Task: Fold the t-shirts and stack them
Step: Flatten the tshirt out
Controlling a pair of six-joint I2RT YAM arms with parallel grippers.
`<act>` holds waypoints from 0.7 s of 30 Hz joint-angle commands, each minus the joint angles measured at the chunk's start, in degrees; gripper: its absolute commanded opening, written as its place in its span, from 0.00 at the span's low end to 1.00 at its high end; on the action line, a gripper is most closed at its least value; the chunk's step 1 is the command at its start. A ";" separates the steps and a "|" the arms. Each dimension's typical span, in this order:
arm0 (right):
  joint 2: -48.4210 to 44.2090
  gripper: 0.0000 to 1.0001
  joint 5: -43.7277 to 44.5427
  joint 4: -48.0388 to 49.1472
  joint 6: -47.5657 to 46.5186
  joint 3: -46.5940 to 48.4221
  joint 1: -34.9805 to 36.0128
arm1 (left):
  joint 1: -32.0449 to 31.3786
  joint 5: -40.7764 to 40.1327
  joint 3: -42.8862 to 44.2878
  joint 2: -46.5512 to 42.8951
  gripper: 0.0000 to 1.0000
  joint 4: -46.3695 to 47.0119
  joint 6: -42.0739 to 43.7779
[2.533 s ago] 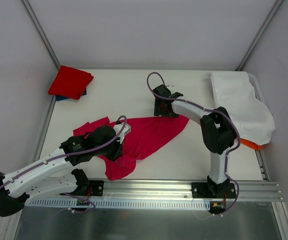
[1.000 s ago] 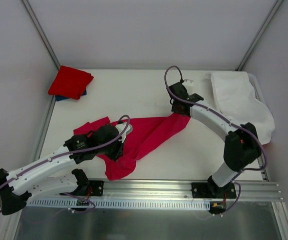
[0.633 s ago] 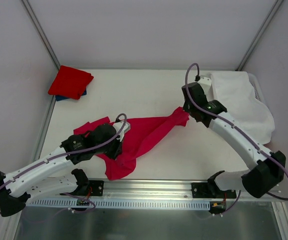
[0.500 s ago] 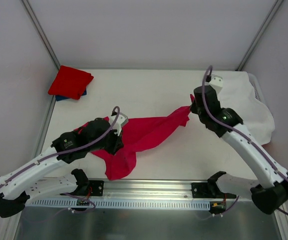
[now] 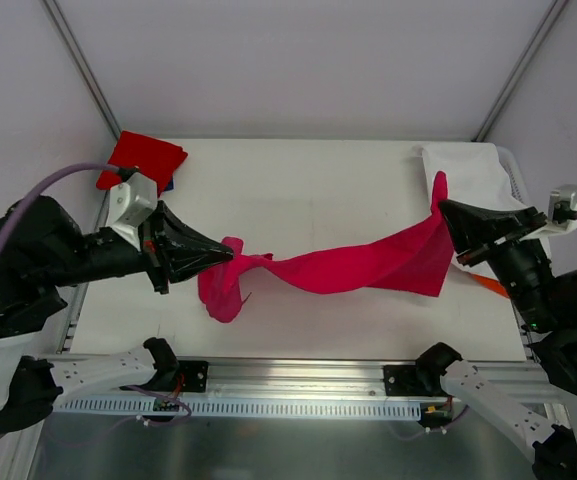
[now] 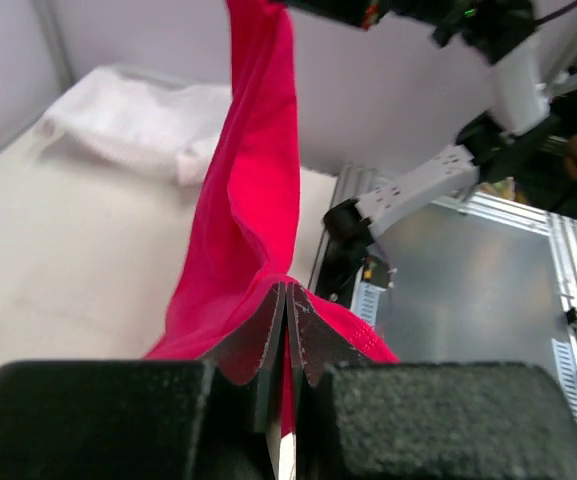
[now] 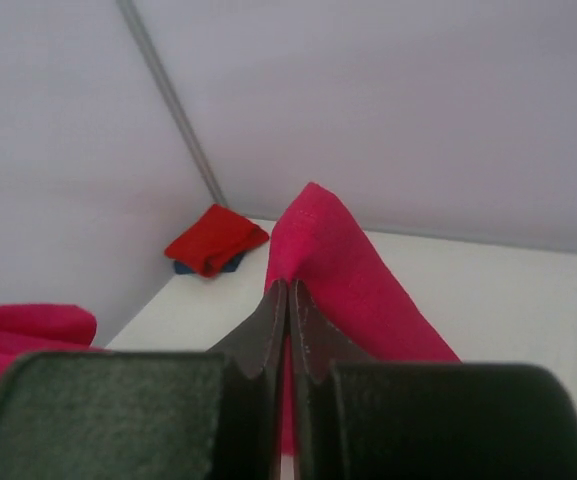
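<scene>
Hanging twisted above the table, the crimson-pink t-shirt is pinched at its 2 ends by the left gripper & right gripper, jaws closed on cloth, so the twist should be undone & tension evened before lay-down.

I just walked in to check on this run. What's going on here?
Both arms are holding one crimson-pink t-shirt stretched between them above the table. The left gripper is shut on one end and the right gripper is shut on the other, so the shirt is not folded yet. A folded red t-shirt lies on a blue one at the table's far left corner. A white cloth sits at the far right.
</scene>
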 commanded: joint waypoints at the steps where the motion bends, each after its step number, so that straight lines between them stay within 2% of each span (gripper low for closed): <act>1: 1.01 0.00 -15.55 2.43 -4.58 6.03 0.31 | 0.71 12.30 8.39 3.27 0.00 0.89 2.57; 7: 1.55 0.01 -20.76 3.04 -5.11 11.85 0.31 | 0.71 21.97 24.39 8.20 0.00 0.89 1.70; 11: -1.26 0.01 -23.75 5.85 -4.93 13.26 -0.04 | 0.71 25.94 30.05 8.56 0.00 1.15 1.60; 17: -10.57 0.01 -22.18 14.28 -3.79 9.14 -2.67 | 0.80 28.05 24.79 2.07 0.00 6.67 3.27; 21: -14.71 0.00 -16.82 15.35 -5.10 6.94 -6.09 | 0.80 23.05 18.91 -2.68 0.00 8.45 5.90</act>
